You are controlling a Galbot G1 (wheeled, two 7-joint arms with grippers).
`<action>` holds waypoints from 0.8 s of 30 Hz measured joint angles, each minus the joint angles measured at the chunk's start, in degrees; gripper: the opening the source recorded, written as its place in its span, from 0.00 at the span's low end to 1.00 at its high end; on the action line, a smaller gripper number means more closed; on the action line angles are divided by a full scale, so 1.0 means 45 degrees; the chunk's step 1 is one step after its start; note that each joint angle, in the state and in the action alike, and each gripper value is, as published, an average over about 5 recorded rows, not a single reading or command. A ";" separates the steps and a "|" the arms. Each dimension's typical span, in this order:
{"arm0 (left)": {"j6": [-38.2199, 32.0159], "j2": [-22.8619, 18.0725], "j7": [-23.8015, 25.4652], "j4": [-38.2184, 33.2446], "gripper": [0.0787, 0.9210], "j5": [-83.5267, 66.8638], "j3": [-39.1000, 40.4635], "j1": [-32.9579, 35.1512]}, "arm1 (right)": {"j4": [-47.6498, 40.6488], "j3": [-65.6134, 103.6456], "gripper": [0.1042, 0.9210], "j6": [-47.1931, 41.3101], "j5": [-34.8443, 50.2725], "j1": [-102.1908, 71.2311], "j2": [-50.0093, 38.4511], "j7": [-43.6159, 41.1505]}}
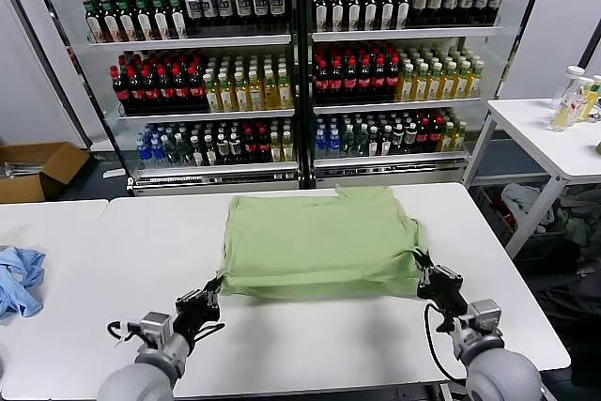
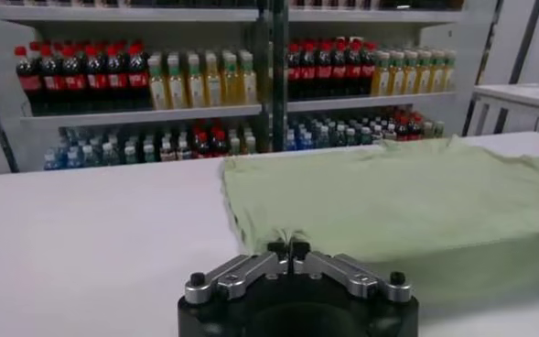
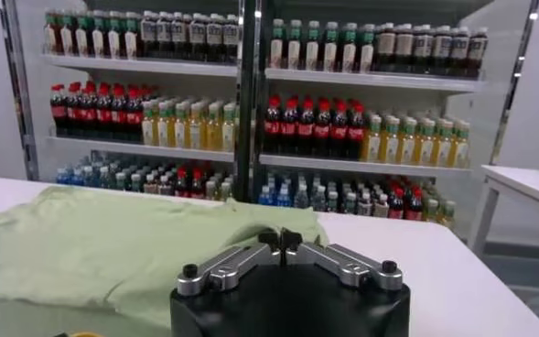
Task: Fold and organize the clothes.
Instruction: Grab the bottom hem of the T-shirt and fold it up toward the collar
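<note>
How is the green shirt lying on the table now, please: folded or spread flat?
Partly folded: the green shirt shows a doubled near edge and neither collar nor chest graphic.

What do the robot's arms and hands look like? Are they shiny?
Each arm ends in a rounded grey shell, a bit glossy. The left gripper and right gripper are black, with thin black cables looping beside the wrists. Up close, each has a chunky black base and two silver metal links with small black bolts, leading to dark fingertips.
</note>
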 measured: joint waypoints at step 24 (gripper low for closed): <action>-0.0037 -0.0420 -0.0544 0.1791 0.49 0.0324 0.0630 -0.1451 | -0.0758 -0.0246 0.58 -0.0897 -0.0881 0.0650 0.0513 -0.0402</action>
